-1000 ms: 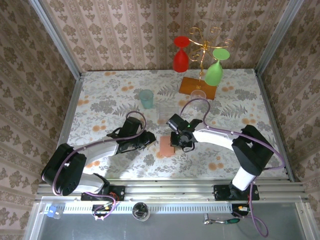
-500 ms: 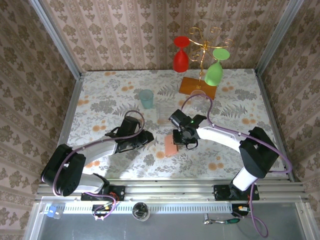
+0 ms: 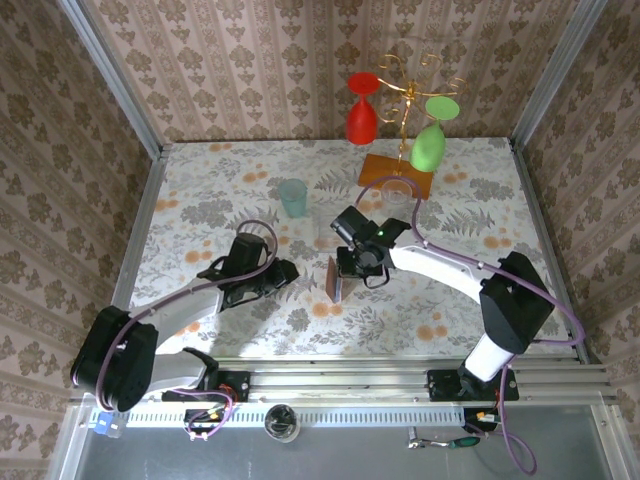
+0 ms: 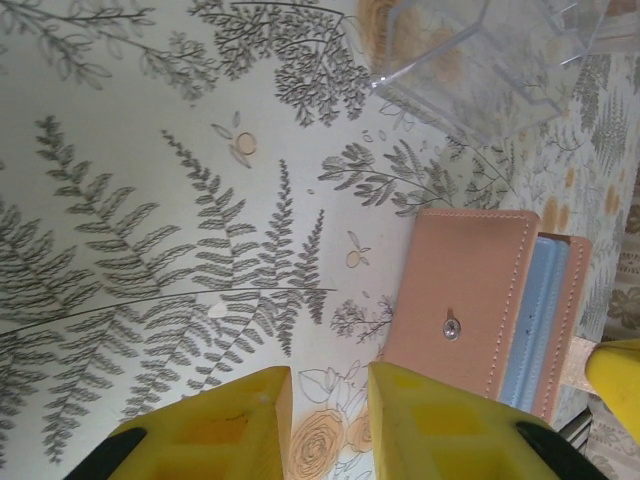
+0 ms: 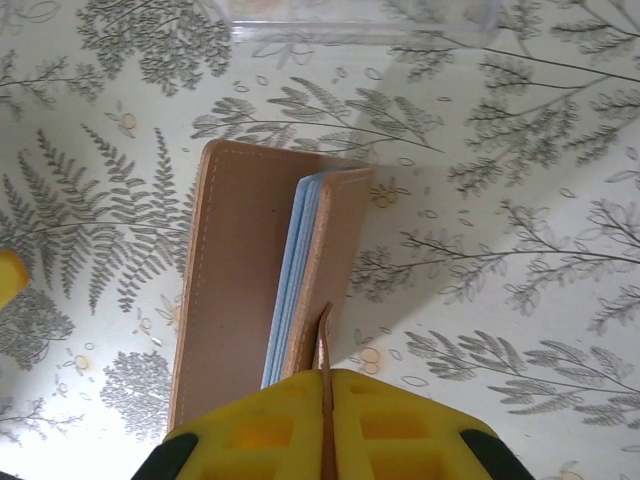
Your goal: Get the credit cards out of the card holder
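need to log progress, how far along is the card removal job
Done: the right gripper is shut on the tan strap of the card holder, and blue pocket edges show between its covers. In hand: getting it open; the left gripper hovers beside it, jaws apart, empty. Left: no credit cards lie out on the table, so pulling them is all to come.

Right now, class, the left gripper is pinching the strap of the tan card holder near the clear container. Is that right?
No: it is the right gripper that pinches the strap of the tan card holder near the clear container, as the right wrist view shows. The left gripper holds nothing.
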